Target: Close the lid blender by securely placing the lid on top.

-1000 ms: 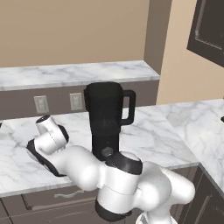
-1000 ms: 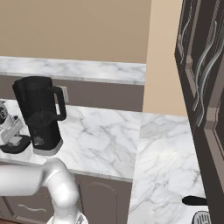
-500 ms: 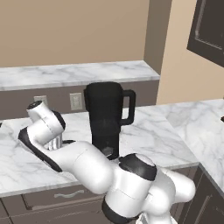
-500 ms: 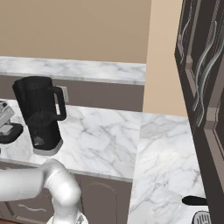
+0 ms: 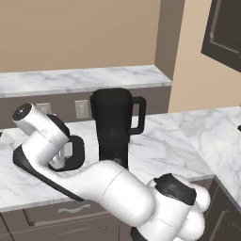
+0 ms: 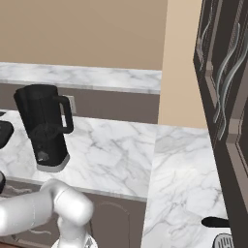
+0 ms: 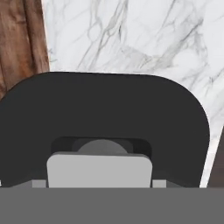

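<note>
Standing uncovered on marble counter [image 5: 169, 146], blender [image 5: 114, 124], lid [image 7: 105, 118] seemingly gripped

Both base views share the blender [image 5: 114, 127]; hand view hugs the lid [image 7: 105, 113].

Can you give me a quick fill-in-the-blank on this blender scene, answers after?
1. The blender stands on the ____ counter.
2. In the left base view, the blender's loop handle points toward the ____ of the picture.
3. In the hand view, the lid is black with a light ____ knob.
4. The top of the blender jar has no ____ on it.

Answers: marble; right; grey; lid
</note>
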Available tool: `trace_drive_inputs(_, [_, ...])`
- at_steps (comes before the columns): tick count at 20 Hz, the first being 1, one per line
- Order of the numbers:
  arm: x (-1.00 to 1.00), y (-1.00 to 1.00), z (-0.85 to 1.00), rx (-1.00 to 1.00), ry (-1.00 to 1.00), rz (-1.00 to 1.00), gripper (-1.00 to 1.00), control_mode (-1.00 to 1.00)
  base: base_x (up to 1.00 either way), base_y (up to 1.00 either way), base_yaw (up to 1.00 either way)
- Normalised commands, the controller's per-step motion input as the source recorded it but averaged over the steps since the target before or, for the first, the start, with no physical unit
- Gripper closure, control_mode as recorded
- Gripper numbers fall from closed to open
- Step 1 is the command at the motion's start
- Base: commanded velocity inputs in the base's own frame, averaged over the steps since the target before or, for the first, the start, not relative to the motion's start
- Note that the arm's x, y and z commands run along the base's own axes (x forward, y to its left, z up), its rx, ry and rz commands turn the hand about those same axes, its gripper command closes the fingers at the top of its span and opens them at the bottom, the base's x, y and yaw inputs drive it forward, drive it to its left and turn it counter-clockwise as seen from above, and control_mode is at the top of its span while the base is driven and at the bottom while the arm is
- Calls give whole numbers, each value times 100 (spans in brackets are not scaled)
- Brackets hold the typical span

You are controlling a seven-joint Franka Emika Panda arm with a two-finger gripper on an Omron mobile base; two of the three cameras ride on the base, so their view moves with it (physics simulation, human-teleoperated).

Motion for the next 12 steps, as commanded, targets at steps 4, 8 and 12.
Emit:
trace_drive_inputs(4, [-37, -23, 98, 0, -30, 1, 100, -100, 0, 0, 0])
trace_drive_inputs(8, [-4, -23, 100, 0, -11, 0, 100, -100, 0, 0, 0])
trace_drive_inputs(12, [0, -21, 100, 0, -4, 0, 100, -100, 0, 0, 0])
